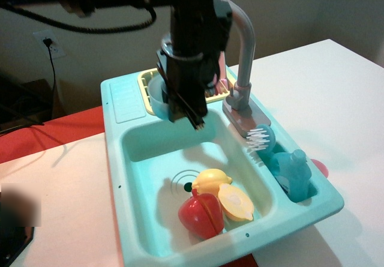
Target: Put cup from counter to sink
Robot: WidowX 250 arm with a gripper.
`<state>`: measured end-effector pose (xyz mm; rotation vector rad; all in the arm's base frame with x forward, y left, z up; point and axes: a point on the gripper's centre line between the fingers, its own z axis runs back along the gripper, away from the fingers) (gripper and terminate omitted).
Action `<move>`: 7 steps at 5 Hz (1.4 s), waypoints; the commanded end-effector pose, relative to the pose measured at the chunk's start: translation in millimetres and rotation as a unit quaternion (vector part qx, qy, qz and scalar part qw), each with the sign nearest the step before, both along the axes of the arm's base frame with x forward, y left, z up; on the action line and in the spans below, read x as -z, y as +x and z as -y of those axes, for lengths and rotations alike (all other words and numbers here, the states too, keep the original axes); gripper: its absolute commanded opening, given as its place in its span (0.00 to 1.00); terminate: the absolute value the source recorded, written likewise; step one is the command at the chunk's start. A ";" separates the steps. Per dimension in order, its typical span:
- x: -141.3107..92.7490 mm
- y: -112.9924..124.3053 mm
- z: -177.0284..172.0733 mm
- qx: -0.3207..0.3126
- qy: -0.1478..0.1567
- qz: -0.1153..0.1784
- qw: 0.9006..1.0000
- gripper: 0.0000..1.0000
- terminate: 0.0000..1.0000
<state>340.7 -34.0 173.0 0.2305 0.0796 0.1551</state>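
I count three toy fruits (213, 200) on the sink (144, 141) floor, nearest me. At 3 o'clock: one brush (259, 138), one bottle (295, 172). The faucet (242, 57) crowds the gripper (183, 112), clamped on the cup (158, 96) above the basin's 12 o'clock rim.

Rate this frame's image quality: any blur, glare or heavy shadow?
In the observation.image view, the black tool and arm are motion-blurred, partly hiding the translucent light-blue plastic cup; the teal plastic sink basin, yellow toy lemon and grey faucet are sharp; soft shadows in the basin, no strong glare; the bottom-left corner is smeared.
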 end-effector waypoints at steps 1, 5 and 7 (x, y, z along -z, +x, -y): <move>34.7 -2.1 1.9 -0.008 0.027 -0.010 1.000 0.00 0.00; 48.9 -0.1 -19.4 -0.045 0.037 -0.028 0.998 1.00 0.00; 43.0 -0.9 -22.7 -0.051 0.035 -0.034 0.998 1.00 0.00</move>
